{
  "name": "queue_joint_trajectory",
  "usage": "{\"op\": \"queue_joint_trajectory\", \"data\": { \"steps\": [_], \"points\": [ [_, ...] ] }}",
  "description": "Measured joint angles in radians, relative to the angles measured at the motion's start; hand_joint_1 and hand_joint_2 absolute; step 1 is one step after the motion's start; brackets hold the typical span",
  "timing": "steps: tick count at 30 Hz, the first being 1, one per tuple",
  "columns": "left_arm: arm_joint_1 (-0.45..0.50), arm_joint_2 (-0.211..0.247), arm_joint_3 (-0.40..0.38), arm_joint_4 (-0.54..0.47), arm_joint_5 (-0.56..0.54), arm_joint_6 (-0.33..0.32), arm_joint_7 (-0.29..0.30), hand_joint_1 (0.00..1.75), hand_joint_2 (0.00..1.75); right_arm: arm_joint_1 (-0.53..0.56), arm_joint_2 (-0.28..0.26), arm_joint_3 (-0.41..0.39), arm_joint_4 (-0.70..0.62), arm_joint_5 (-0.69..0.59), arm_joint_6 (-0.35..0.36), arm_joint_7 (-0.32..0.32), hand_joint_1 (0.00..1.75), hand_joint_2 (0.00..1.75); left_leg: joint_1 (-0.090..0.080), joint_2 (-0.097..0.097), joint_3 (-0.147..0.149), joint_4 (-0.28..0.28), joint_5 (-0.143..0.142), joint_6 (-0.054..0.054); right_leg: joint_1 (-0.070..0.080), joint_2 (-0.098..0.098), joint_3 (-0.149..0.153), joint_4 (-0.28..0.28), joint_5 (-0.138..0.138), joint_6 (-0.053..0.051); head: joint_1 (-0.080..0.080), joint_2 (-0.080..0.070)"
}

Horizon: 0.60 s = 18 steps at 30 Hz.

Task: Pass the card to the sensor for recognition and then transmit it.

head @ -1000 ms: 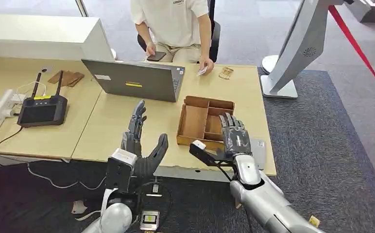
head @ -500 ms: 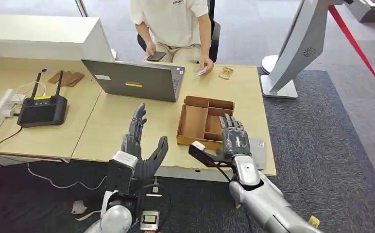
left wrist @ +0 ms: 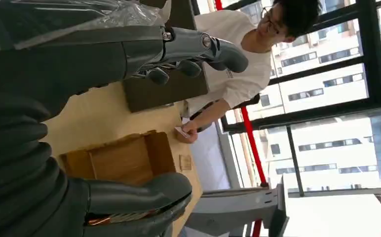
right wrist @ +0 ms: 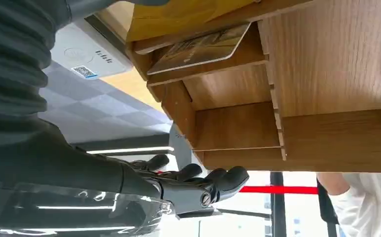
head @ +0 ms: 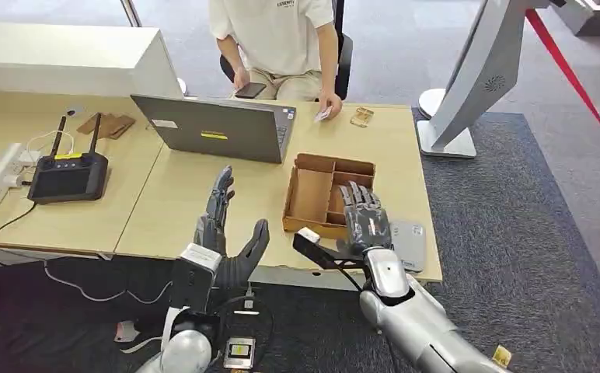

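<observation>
Over the tray's (head: 329, 194) near compartment at four o'clock on the desk (head: 188, 198), the right hand (head: 364, 224) hovers flat and empty, seemingly to reach the card (right wrist: 201, 47) lying inside, while the left hand (head: 227, 233) waits spread, holding nothing.

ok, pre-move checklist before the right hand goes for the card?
1. Card lying in a near compartment of the wooden box: ok.
2. Right robot hand over that compartment, fingers apart, holding nothing: ok.
3. Sensor on the table beside the box, top uncovered: ok.
4. Left robot hand open, away from the box: ok.
5. Person's hand at the far table edge, away from the box: ok.
6. Fingers touching the card: no.
</observation>
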Motion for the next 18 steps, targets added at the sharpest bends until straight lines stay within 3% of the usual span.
{"op": "queue_joint_trajectory", "data": {
  "steps": [18],
  "points": [
    [0.0,0.0,0.0,0.0,0.001,0.0,-0.001,0.0,1.75,0.0,0.006,0.0,0.0,-0.001,0.001,-0.007,0.0,1.75,0.0,0.0,0.0,0.0,0.0,0.0,0.0,0.0,0.0,0.0,0.0,0.0,0.0,0.0]
  ]
}}
